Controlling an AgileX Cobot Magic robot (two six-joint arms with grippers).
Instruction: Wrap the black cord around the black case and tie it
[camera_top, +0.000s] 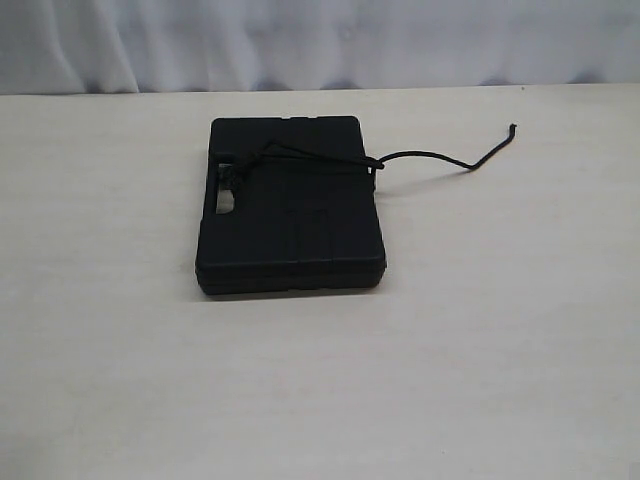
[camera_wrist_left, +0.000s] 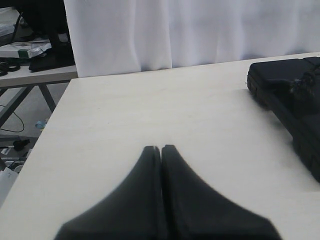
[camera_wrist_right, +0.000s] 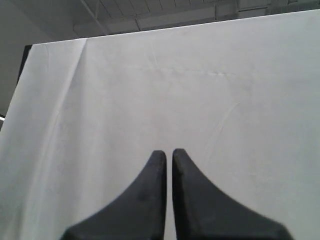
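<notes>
The black case (camera_top: 290, 205) lies flat on the pale table (camera_top: 480, 330), slightly left of centre. The black cord (camera_top: 440, 157) crosses the case's far part, bunches near the handle cut-out (camera_top: 224, 190) at its left edge, and trails off to the right onto the table, ending in a raised tip (camera_top: 513, 127). Neither arm shows in the exterior view. My left gripper (camera_wrist_left: 160, 148) is shut and empty, well above the table, with the case (camera_wrist_left: 287, 95) off to one side. Facing only a white curtain, my right gripper (camera_wrist_right: 164, 152) is shut and empty.
A white curtain (camera_top: 320, 40) hangs behind the table's far edge. In the left wrist view the table's side edge (camera_wrist_left: 50, 130) shows, with a cluttered bench (camera_wrist_left: 30, 55) and floor beyond it.
</notes>
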